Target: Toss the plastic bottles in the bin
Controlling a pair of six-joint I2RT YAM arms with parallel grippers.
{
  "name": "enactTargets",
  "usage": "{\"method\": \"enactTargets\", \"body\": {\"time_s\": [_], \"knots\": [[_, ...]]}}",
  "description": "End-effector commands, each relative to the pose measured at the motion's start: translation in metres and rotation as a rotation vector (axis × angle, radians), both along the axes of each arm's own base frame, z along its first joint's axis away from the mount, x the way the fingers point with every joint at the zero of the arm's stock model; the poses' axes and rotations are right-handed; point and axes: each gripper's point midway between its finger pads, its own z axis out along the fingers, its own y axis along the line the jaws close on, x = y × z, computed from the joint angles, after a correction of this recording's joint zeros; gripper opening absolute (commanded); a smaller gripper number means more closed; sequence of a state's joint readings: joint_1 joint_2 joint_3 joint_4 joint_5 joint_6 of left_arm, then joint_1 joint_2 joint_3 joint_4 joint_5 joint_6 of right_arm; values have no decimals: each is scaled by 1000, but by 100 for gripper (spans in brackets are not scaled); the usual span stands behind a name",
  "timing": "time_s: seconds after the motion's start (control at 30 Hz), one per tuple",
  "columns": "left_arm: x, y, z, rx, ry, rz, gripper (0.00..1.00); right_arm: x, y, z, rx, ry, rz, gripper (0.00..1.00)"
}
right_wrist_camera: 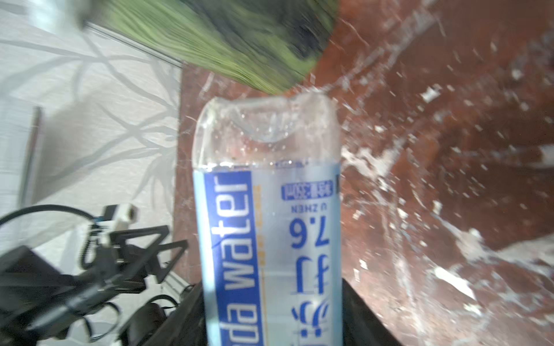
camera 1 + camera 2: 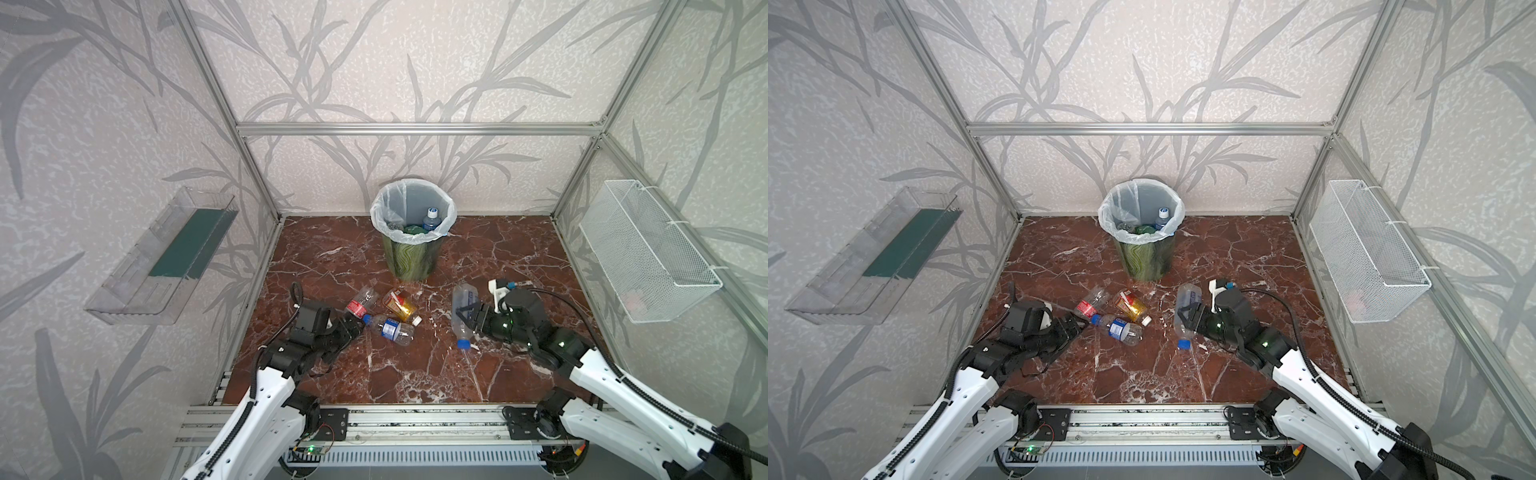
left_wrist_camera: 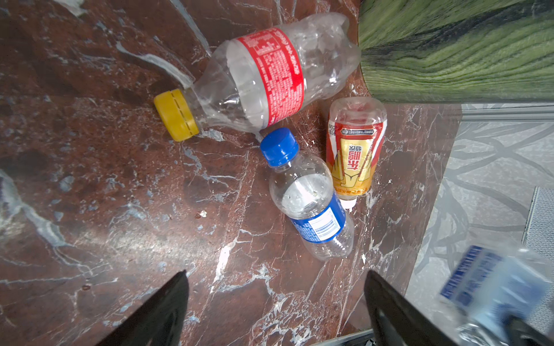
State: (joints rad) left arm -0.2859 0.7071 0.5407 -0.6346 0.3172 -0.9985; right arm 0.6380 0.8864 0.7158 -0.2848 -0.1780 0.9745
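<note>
At twelve o'clock on the counter (image 2: 415, 365) stands the bin (image 2: 409, 259), with some bottles (image 2: 431, 218) inside. At three o'clock my right end effector (image 2: 468, 316) squeezes a soda water bottle (image 2: 463, 297). At nine o'clock my left end effector (image 2: 356, 325) is wide open, holding nothing, just beside the blue-capped bottle (image 2: 391, 329). I see a red-labelled bottle (image 2: 360, 302) and an amber bottle (image 2: 400, 306) close by it.
</note>
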Motion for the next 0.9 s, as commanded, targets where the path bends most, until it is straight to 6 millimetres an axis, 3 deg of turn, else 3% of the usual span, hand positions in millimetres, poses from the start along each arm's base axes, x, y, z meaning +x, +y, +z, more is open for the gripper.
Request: {"method": "enactTargets", "body": {"time_s": [0.0,0.1,0.13,0.17,0.23,0.3,0.37,0.47,0.7,0.87], "knots": [[9,-2,24,-20,-51,5,91,36,25,118,131,-226,23,63],[15,-3,36,-23,-68,7,91,81,42,214,144,-344,0,69],[17,-4,41,-22,-73,4,91,100,43,225,101,-334,-33,76],[19,-5,46,-23,-78,0,91,117,40,221,67,-286,-74,81],[21,-5,55,-23,-85,-3,91,152,27,190,77,-162,-138,84],[21,-4,61,-16,-99,-2,91,164,12,164,105,-124,-195,84],[20,-2,60,-12,-116,6,91,158,5,149,85,-126,-206,85],[17,-3,50,-22,-104,4,92,128,3,120,54,-117,-151,85],[19,-4,31,-20,-82,3,92,45,-21,30,-54,-25,-78,84],[24,-8,22,-37,-51,3,92,7,-26,-29,-134,80,-39,81]]}}
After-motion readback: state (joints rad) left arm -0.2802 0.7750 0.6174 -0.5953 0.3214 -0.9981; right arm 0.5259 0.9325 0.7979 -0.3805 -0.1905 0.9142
